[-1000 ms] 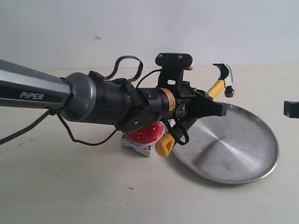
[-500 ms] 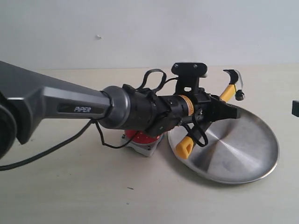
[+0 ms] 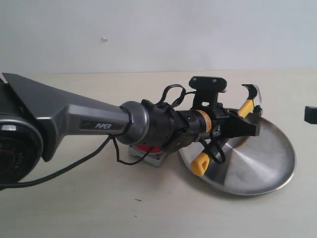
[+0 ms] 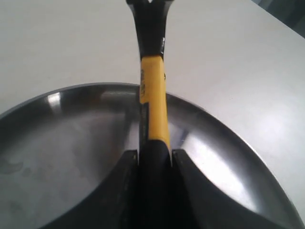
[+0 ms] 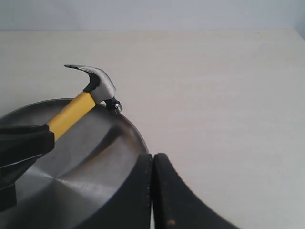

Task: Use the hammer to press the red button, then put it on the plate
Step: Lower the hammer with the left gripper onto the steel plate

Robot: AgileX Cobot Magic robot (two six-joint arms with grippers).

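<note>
Exterior view, hammer (image 3: 245, 107) slanting over plate (image 3: 260, 166), head upper right

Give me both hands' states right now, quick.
Left hand: closed on the hammer, above the plate.
Right hand: closed, holding nothing.

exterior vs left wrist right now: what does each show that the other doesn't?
Exterior only: the red button, mostly hidden behind the left arm, and the yellow loop end of the hammer below the left gripper. Left wrist only: the fingers pressed against both sides of the black grip. Both: the hammer held above the plate, head near its rim.
</note>
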